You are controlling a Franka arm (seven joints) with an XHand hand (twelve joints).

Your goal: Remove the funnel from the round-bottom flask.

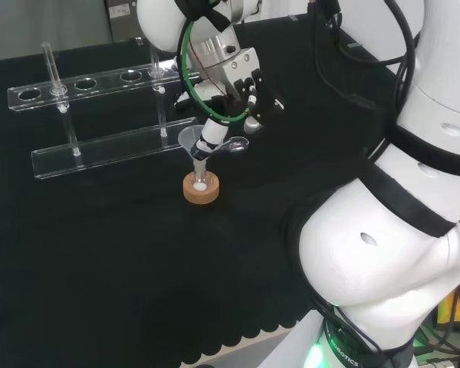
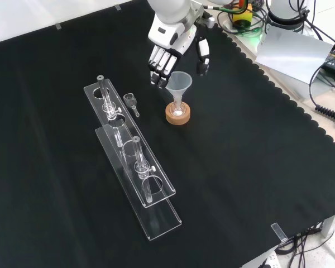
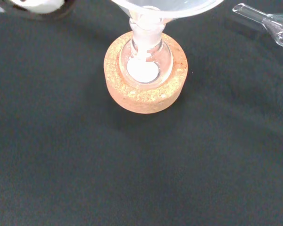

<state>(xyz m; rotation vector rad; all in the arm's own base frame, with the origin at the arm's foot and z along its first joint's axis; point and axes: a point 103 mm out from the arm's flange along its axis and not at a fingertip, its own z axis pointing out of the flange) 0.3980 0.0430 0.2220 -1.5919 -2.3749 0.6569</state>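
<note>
Approach step, pre-grasp. Funnel (image 2: pixel 178 85) seated in neck of round-bottom flask (image 3: pixel 146 56), flask upright in cork ring (image 2: pixel 177 114) near middle of black cloth (image 2: pixel 251 184). Some white material visible at flask bottom in wrist view. Hand (image 2: pixel 168 53) hovering just behind and above funnel rim in front view — fingers (image 2: pixel 158 66) hanging fairly straight on one side, thumb (image 2: pixel 203 58) on the other, spread apart, holding nothing. No contact with funnel visible. Clear acrylic rack (image 2: pixel 137 167) off to the left in front view, small glass piece (image 2: pixel 131 102) lying between rack and cork ring.

Next move, by judgement: lower a little, bracket funnel cone between fingers and thumb, pinch, then lift straight up — any tilt risks dragging flask off the ring.
</note>
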